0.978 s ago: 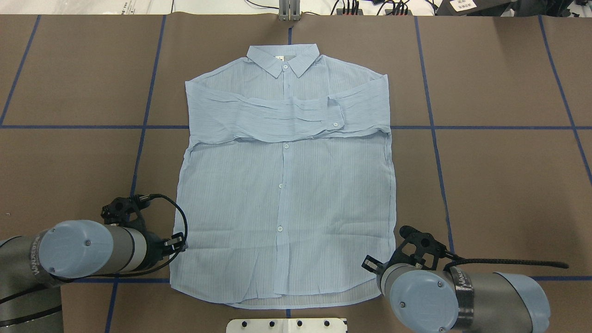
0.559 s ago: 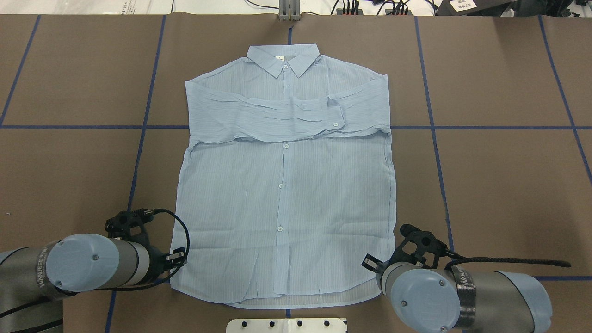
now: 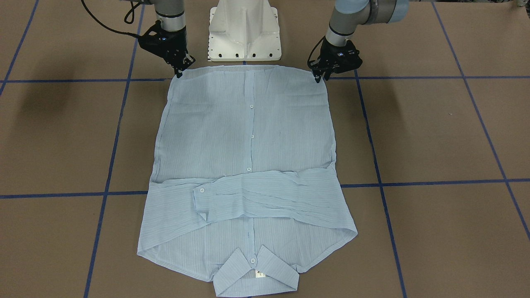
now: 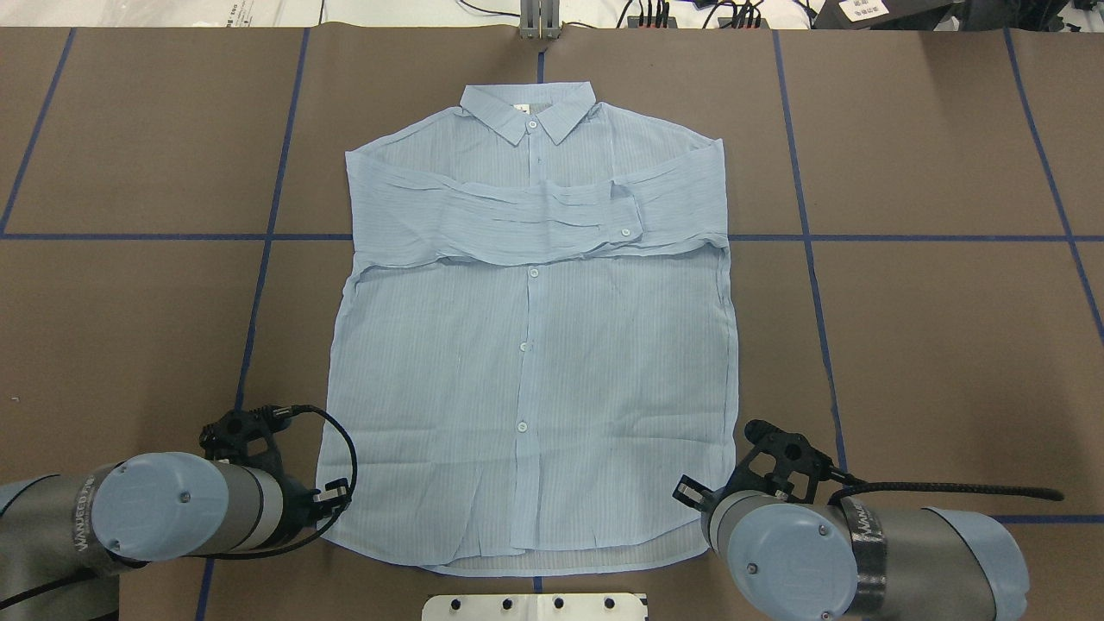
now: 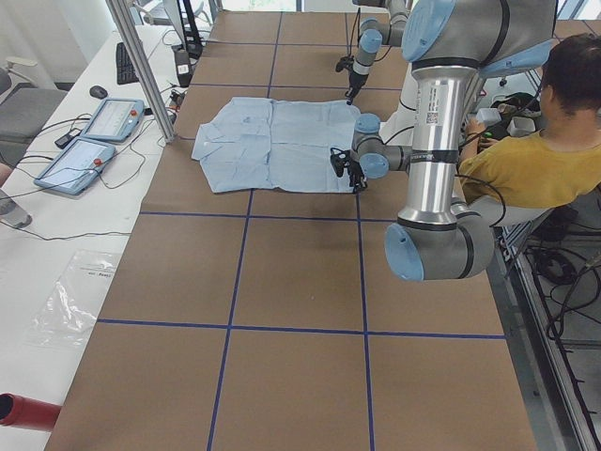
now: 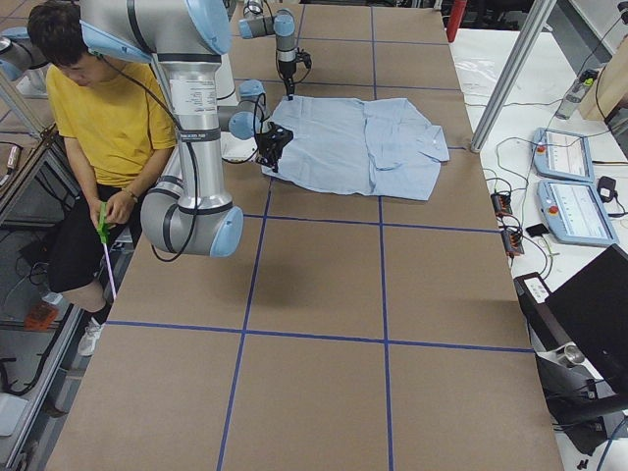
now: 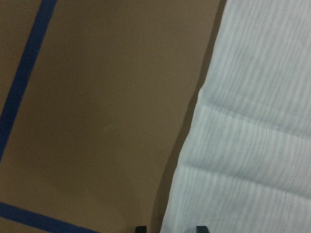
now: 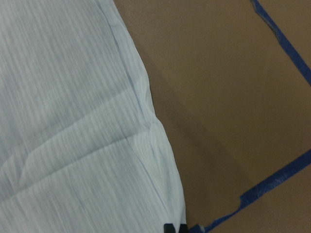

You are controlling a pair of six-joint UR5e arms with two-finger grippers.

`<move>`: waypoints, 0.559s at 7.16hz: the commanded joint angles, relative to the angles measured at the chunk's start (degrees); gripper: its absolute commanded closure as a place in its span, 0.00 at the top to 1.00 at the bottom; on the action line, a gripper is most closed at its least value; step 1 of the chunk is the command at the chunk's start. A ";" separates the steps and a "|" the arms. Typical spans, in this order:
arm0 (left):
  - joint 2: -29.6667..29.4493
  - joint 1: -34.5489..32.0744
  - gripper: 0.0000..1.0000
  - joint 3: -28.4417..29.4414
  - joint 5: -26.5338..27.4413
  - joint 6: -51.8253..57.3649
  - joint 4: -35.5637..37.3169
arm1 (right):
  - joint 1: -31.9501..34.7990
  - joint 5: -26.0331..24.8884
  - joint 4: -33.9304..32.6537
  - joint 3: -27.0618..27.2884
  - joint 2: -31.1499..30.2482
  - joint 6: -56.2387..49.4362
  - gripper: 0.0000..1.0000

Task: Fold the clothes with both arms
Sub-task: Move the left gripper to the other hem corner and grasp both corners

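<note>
The light blue striped shirt lies flat and buttoned on the brown table, collar at the far side, both sleeves folded across the chest. My left gripper is low at the shirt's near left hem corner. In the left wrist view its tips stand apart and open, with the shirt's edge between them. My right gripper is at the near right hem corner. In the right wrist view its tips are close together on the shirt's corner. The front view shows the left gripper and the right gripper at the hem corners.
The white pedestal base stands just behind the hem, between the arms. Blue tape lines cross the table. A seated person in yellow is behind the robot. Control tablets and a metal post stand at the far side.
My left arm has moved back along the shirt's left edge toward the robot, down to the hem corner. The right arm and the shirt have stayed put.
</note>
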 commanded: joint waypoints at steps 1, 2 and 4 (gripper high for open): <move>0.02 1.36 0.37 -0.04 -0.02 -0.94 0.03 | 0.01 -0.07 0.00 -0.04 0.00 0.01 0.00; 0.02 1.54 0.26 -0.22 -0.02 -1.12 0.03 | -0.08 -0.07 0.00 0.04 0.09 0.01 0.00; 0.36 1.54 0.00 -0.74 -0.02 -1.13 0.12 | -0.08 -0.15 0.00 0.05 0.44 0.01 0.00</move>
